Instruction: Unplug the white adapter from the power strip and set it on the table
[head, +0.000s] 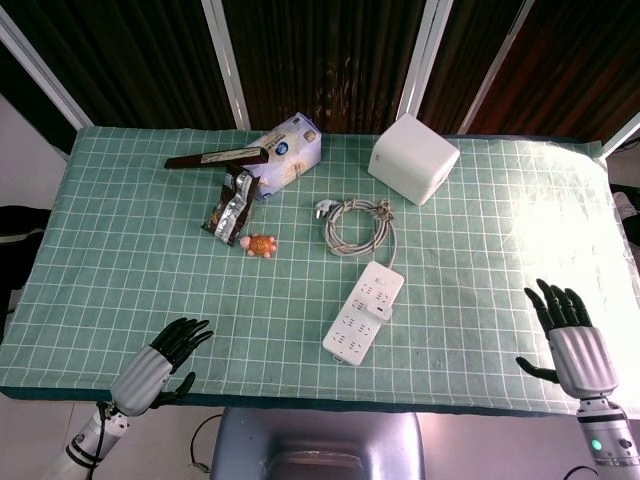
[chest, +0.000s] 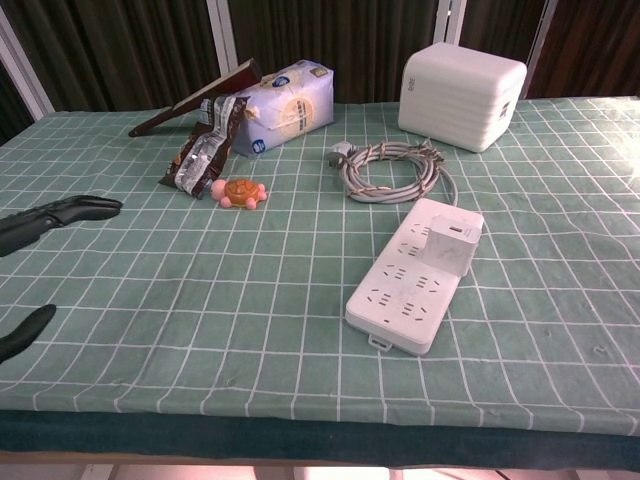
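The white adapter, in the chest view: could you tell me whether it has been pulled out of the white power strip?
No, the white adapter sits plugged into the white power strip.
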